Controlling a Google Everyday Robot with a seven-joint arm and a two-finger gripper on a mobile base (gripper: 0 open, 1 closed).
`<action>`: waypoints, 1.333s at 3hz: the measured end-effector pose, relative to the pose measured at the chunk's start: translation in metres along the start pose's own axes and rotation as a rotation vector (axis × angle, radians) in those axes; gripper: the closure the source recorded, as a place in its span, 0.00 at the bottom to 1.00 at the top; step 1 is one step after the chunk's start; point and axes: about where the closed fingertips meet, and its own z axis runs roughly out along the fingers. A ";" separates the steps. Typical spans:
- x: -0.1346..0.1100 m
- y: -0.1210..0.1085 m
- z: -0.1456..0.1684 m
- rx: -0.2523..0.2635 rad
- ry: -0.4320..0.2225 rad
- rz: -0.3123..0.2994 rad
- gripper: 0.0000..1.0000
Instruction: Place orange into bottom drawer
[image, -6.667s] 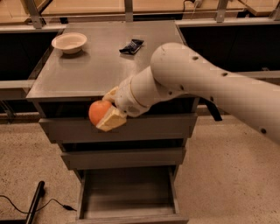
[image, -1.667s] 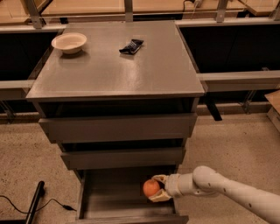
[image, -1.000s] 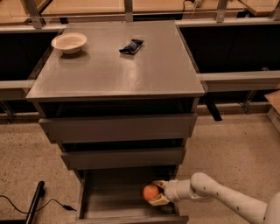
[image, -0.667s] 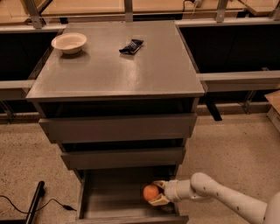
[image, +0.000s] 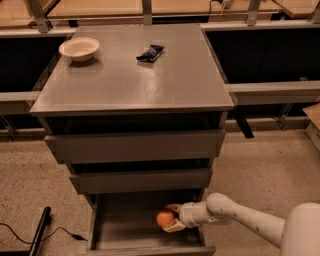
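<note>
Nearest, at lower right: white robot arm (image: 250, 223), stretched leftward over the right wall of the pulled-out bottom drawer (image: 125, 229). At its tip, inside the drawer: gripper (image: 169, 218), tan fingers (image: 174, 228) pinched on the orange (image: 163, 218), one finger on the far side of the fruit and one on the near side. Orange toward the right side of the drawer, over the bare grey bottom; touching it or held just clear, impossible to tell. At lower left, on the speckled floor (image: 260, 170): black pole (image: 40, 232) beside a thin black cable (image: 25, 236). Stacked above the open drawer: middle drawer (image: 140, 181), then top drawer (image: 135, 146), plain grey-brown fronts with a dark gap over each. Farther back, on the grey cabinet top (image: 130, 85): black snack packet (image: 150, 52) near the middle toward the far edge, and a cream-coloured bowl (image: 79, 48) at the far left corner, well apart from the packet. Beyond, along the back: wooden benches (image: 100, 7) behind metal rails.
</note>
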 end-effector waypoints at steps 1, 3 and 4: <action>0.009 -0.002 0.026 -0.010 0.035 -0.027 1.00; 0.032 -0.005 0.060 -0.004 -0.001 -0.042 1.00; 0.037 -0.007 0.066 -0.004 -0.011 -0.031 1.00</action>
